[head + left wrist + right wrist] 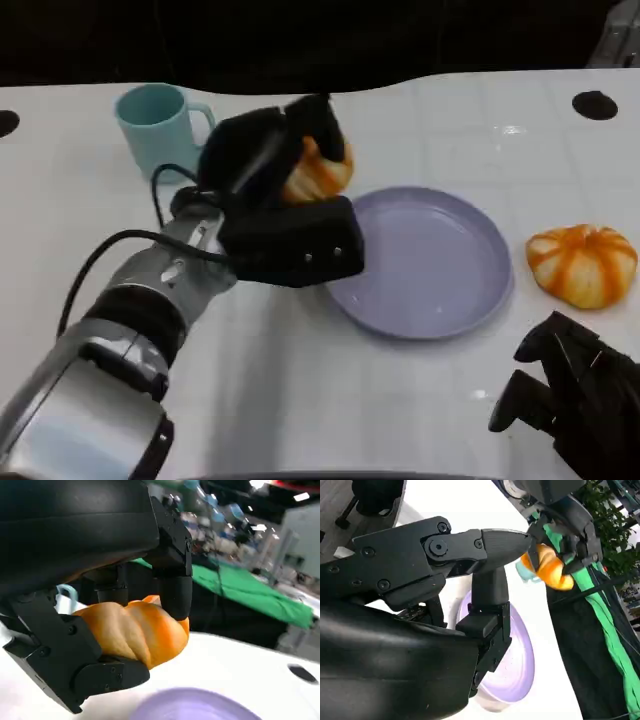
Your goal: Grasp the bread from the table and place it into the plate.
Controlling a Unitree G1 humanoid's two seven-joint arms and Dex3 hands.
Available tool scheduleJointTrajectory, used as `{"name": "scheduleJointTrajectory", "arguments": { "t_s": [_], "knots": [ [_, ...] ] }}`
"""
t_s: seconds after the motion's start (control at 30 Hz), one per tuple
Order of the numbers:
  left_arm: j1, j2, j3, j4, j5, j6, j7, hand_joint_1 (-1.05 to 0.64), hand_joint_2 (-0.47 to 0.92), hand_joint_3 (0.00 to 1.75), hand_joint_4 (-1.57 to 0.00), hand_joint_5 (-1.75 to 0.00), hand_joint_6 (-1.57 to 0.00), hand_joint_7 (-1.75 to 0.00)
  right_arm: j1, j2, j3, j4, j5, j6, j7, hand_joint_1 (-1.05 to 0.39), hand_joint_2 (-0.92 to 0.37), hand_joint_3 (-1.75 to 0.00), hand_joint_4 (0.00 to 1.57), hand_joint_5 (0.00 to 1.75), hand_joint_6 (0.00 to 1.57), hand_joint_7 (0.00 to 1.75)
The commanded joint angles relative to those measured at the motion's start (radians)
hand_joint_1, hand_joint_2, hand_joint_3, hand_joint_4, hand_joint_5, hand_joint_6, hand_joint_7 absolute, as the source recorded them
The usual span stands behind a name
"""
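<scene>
Nearest the camera, the right robot hand (570, 400) hovers above the tabletop's (300, 380) front right corner, holding nothing; its fingers look loosely curled in the head view, though whether they count as spread or closed I cannot tell. It sits out of the way, presumably so the other arm can work unhindered.

Just beyond it, to the right of the plate, lies a second bread (583, 263), an orange, ribbed, pumpkin-shaped roll, untouched on the tabletop and apart from the plate's rim.

The lilac plate (470, 290) sits in the middle, shallow and bare, its near-left rim partly covered by the left forearm's black wrist housing.

Further on, the left robot hand (270, 150) is clenched around the bread (322, 172). From the left wrist view the hold is plain: the bread (135, 635) is pinched from above and below between fingers (172, 592), lifted off the surface with the plate's (195, 707) edge just below and ahead. The right wrist view shows the same carried bread (551, 566) beyond the plate (520, 665). By my judgement the grasp is done and the bread hangs beside the plate's far-left rim, not yet over its centre, so the carry and release remain.

Farthest back stands a teal mug (155, 122), behind the left hand and clear of the path.
</scene>
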Motion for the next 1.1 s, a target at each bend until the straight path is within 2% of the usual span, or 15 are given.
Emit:
{"name": "scheduleJointTrajectory", "arguments": {
  "t_s": [0.03,0.33,0.47,0.5,0.53,0.7,0.77,0.8,0.9,1.07,1.1],
  "knots": [
    [-0.057,-0.027,-0.023,-0.014,0.012,-0.025,-0.031,-0.14,0.35,1.21,-0.93,-1.75,-0.71,-1.75,0.001,-0.009,0.003,0.001,-0.001,-0.016,0.013,-0.49,-0.92,-0.27,0.68,1.75,0.58,1.59],
    [-0.084,-0.106,-0.068,0.007,0.033,0.042,-0.050,-0.18,0.43,1.14,-0.95,-1.75,-0.70,-1.75,0.006,-0.007,0.015,0.000,-0.010,-0.027,0.011,-0.48,-0.92,-0.28,0.69,1.75,0.58,1.58],
    [-0.096,-0.167,-0.077,0.028,0.032,0.137,-0.080,-0.17,0.47,1.02,-0.94,-1.75,-0.71,-1.60,0.007,-0.007,0.021,0.000,-0.014,-0.033,0.014,-0.48,-0.92,-0.30,0.69,1.75,0.58,1.57],
    [-0.098,-0.177,-0.079,0.030,0.033,0.161,-0.090,-0.17,0.50,0.95,-0.92,-1.75,-0.73,-1.28,0.008,-0.007,0.021,-0.002,-0.014,-0.033,0.015,-0.47,-0.92,-0.31,0.69,1.75,0.58,1.56],
    [-0.100,-0.184,-0.081,0.031,0.033,0.178,-0.097,-0.17,0.52,0.92,-0.91,-1.75,-0.75,-1.15,0.008,-0.007,0.021,-0.003,-0.014,-0.033,0.015,-0.47,-0.92,-0.32,0.69,1.75,0.58,1.56],
    [-0.108,-0.221,-0.096,0.038,0.046,0.263,-0.121,-0.17,0.62,0.74,-0.88,-1.75,-0.78,-0.86,0.014,-0.010,0.025,-0.010,-0.017,-0.038,0.021,-0.47,-0.92,-0.33,0.69,1.75,0.57,1.56],
    [-0.112,-0.242,-0.099,0.046,0.047,0.304,-0.137,-0.18,0.80,0.54,-0.84,-1.75,-0.82,-0.56,0.018,-0.011,0.029,-0.014,-0.023,-0.042,0.022,-0.47,-0.92,-0.35,0.69,1.75,0.57,1.57],
    [-0.115,-0.250,-0.102,0.050,0.050,0.320,-0.142,-0.18,0.83,0.50,-0.83,-1.75,-0.83,-0.51,0.019,-0.009,0.030,-0.015,-0.021,-0.041,0.021,-0.47,-0.92,-0.36,0.69,1.75,0.57,1.57],
    [-0.120,-0.264,-0.106,0.058,0.051,0.349,-0.151,-0.19,0.90,0.41,-0.81,-1.75,-0.89,-0.49,0.022,-0.006,0.033,-0.019,-0.023,-0.040,0.016,-0.47,-0.92,-0.36,0.69,1.75,0.56,1.57],
    [-0.119,-0.275,-0.104,0.067,0.044,0.360,-0.154,-0.19,0.92,0.34,-0.80,-1.75,-0.89,-0.52,0.026,0.000,0.037,-0.023,-0.025,-0.041,0.010,-0.46,-0.92,-0.37,0.67,1.75,0.55,1.58],
    [-0.118,-0.278,-0.101,0.070,0.041,0.363,-0.158,-0.20,0.92,0.25,-0.77,-1.75,-0.89,-0.55,0.026,0.001,0.038,-0.023,-0.026,-0.042,0.010,-0.47,-0.92,-0.37,0.67,1.75,0.55,1.59]
  ]
}}
